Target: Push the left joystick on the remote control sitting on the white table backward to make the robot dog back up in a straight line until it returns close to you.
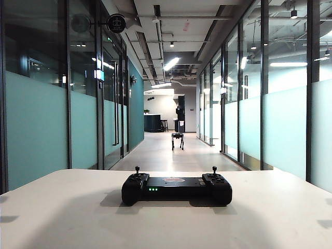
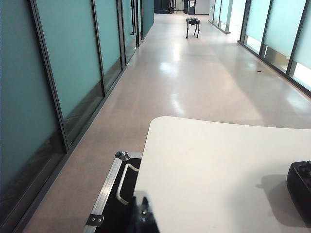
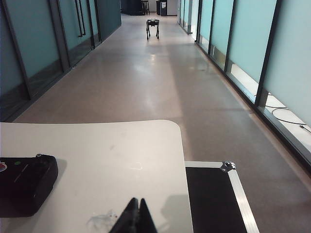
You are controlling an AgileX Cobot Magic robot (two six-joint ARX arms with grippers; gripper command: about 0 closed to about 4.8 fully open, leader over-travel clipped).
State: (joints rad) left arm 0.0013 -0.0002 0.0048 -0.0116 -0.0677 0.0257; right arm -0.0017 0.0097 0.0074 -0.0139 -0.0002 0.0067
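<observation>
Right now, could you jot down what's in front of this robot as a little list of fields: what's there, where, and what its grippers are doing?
Table: broad matte white table
Controller: wide black gamepad-shaped remote control, centred on table, green lights lit
Left stick: thin black left joystick, upright, untouched
Dog: small dark four-legged robot dog, standing far down the corridor
Left gripper: shut, at the table's near left edge, holding nothing
Right gripper: shut, at the table's near right edge, holding nothing

A long corridor of frosted glass walls [image 1: 36, 129], glossy floor [image 1: 166, 155], bright ceiling lights [image 1: 171, 63].
</observation>
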